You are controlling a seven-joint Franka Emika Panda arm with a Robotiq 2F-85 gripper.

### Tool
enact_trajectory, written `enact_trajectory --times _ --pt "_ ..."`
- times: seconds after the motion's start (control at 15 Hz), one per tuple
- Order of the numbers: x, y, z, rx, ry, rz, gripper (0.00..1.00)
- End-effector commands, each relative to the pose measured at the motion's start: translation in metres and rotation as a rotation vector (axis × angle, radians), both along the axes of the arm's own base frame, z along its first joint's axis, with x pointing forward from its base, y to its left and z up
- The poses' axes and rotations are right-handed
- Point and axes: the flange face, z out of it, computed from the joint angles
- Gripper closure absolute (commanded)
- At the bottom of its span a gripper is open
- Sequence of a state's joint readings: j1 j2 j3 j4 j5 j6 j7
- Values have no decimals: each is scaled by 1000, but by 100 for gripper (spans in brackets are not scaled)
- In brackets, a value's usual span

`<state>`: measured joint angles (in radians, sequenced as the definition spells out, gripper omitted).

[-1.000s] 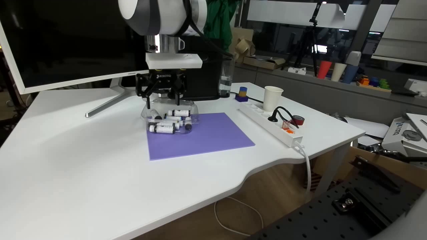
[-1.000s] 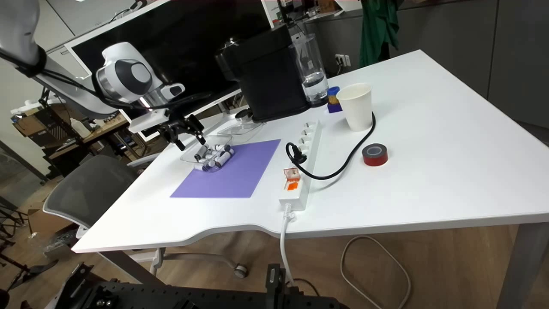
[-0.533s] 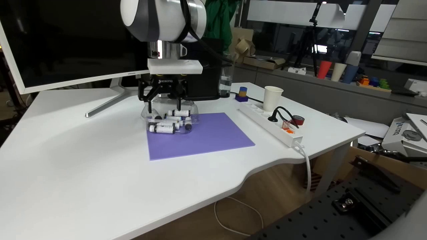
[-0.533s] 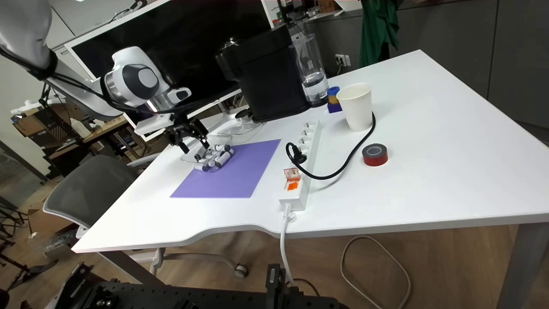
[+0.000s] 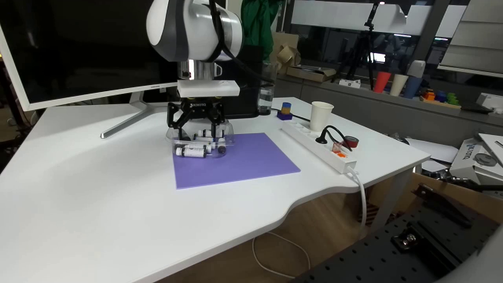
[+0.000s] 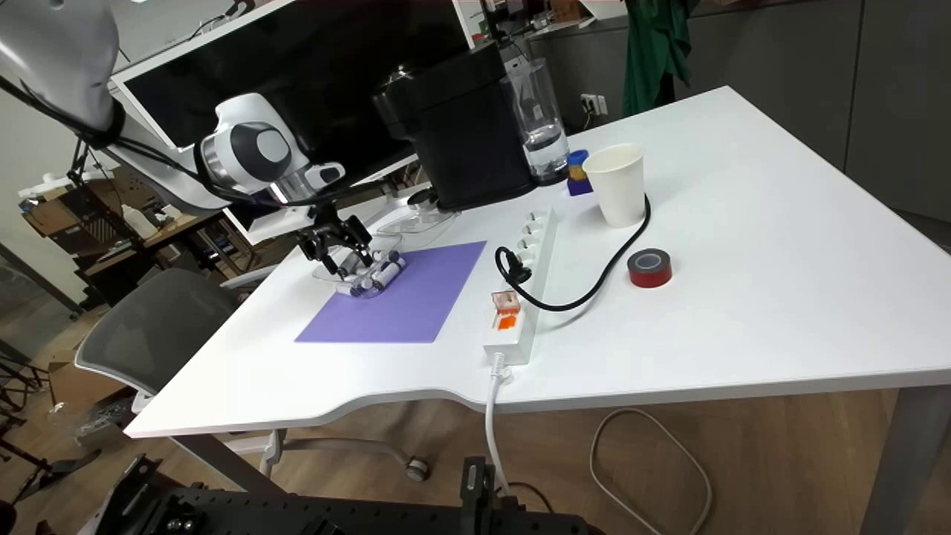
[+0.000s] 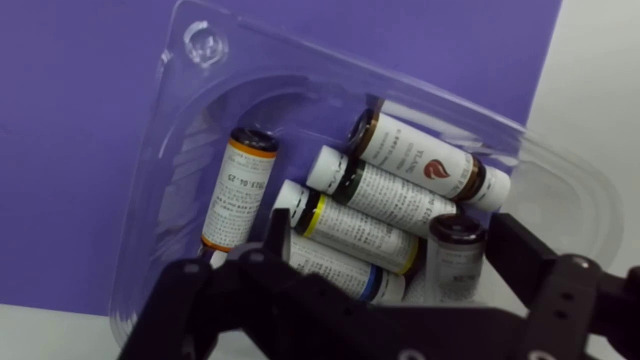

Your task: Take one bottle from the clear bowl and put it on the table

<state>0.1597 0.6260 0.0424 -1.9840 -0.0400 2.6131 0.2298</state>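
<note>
The clear bowl sits on the purple mat's corner and partly on the table. It holds several small whitish bottles with dark ends; one lies at its front. My gripper is open and points down at the bowl, its fingertips at about rim height or just inside. In the wrist view, the open fingers span a yellow-banded bottle, a blue-banded bottle and a tilted bottle with its dark end up, close beside the right finger. No bottle is gripped. The gripper hides the bowl's near side there.
The purple mat extends beyond the bowl. A white power strip with a black plug, a white cup and red tape stand to one side. A black machine and a monitor stand behind.
My gripper has moved down, and slightly sideways, from above the bowl to its fingertips among the bottles' outlines. It stays open. The bowl and bottles have not visibly moved.
</note>
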Motion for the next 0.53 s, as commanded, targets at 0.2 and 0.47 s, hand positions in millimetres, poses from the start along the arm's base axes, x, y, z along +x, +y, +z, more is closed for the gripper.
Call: enact_trajectory --times 0.2,0.47 --pt "17 4 -4 -1 -8 28 33" --pt "19 6 4 3 -23 50 63"
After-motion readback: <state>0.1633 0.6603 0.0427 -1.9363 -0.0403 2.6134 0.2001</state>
